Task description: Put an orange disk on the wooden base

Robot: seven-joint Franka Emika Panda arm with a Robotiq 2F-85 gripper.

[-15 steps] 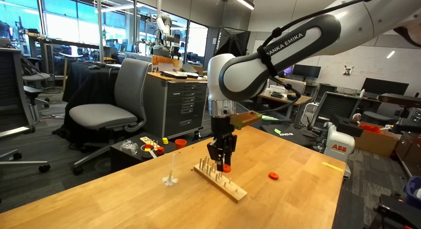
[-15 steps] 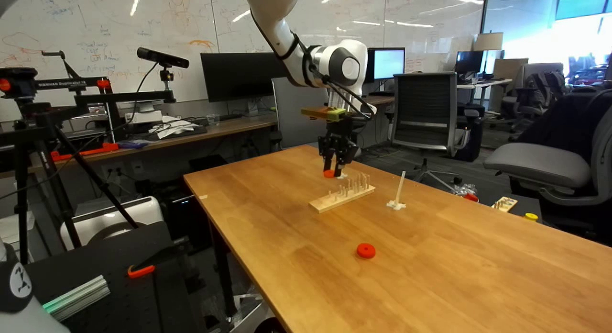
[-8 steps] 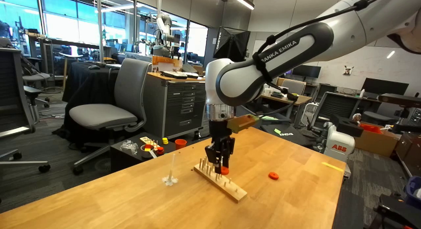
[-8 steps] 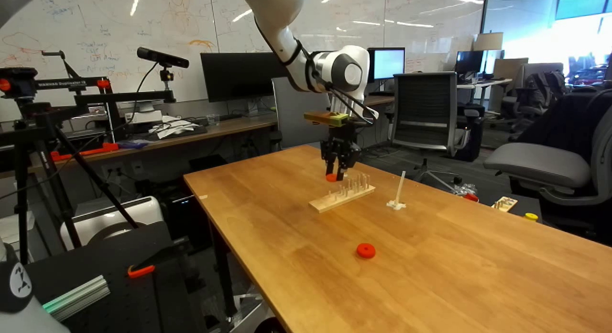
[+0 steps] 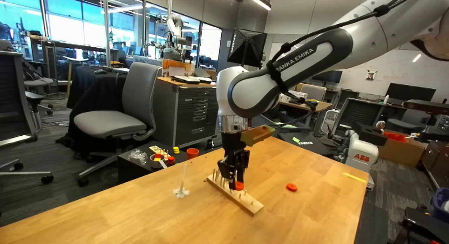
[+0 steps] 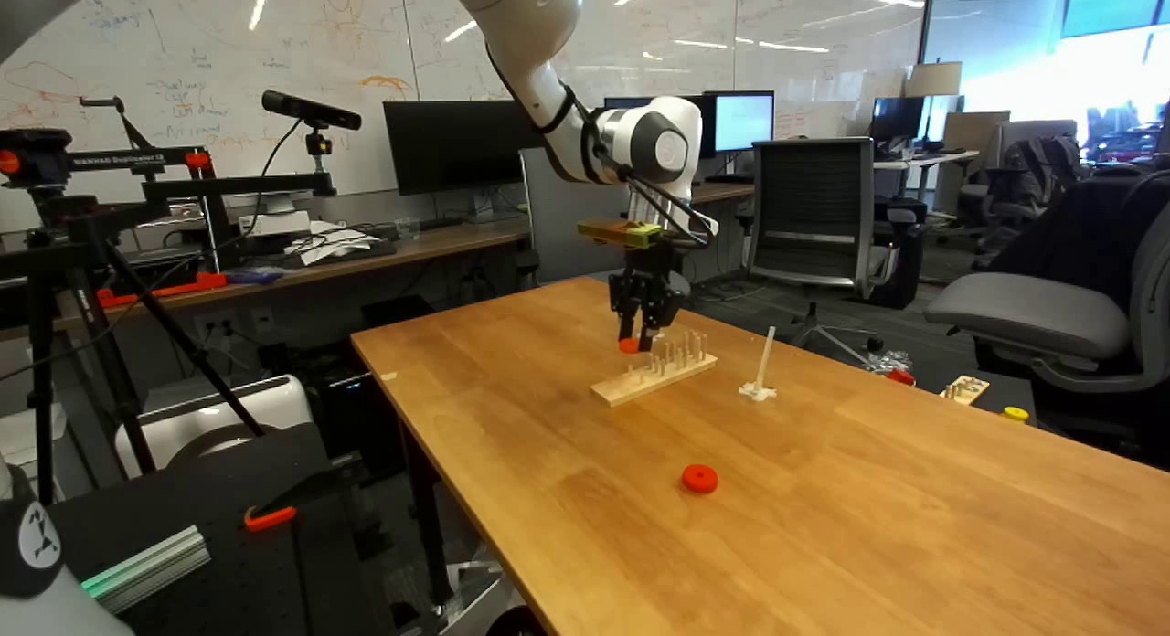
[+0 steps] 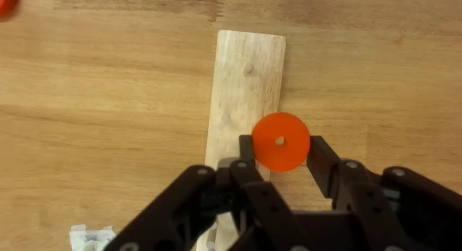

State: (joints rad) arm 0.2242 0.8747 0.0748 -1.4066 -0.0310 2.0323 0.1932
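My gripper [image 7: 280, 145] is shut on an orange disk [image 7: 281, 157], one finger on each side, with the disk's centre hole facing up. In the wrist view the disk overlaps the right edge of the wooden base [image 7: 249, 49], below its short-peg end. The gripper [image 5: 236, 184] and held disk [image 5: 239, 186] show low by the base [image 5: 247, 202] in both exterior views, also here: gripper [image 6: 637, 340], disk [image 6: 629, 345], base [image 6: 622, 392]. I cannot tell whether the disk touches a peg. The base's taller pegs are partly hidden by the gripper.
Another orange disk [image 5: 291, 187] lies flat on the table, also in an exterior view [image 6: 699, 479] and at the wrist view's corner [image 7: 5, 2]. A thin upright rod [image 5: 183, 179] on a taped foot stands beside the base. A low black table holds a red cup [image 5: 192, 153].
My gripper has moved down with the disk and come closer to the base. The base, the loose disk and the rod have not moved.
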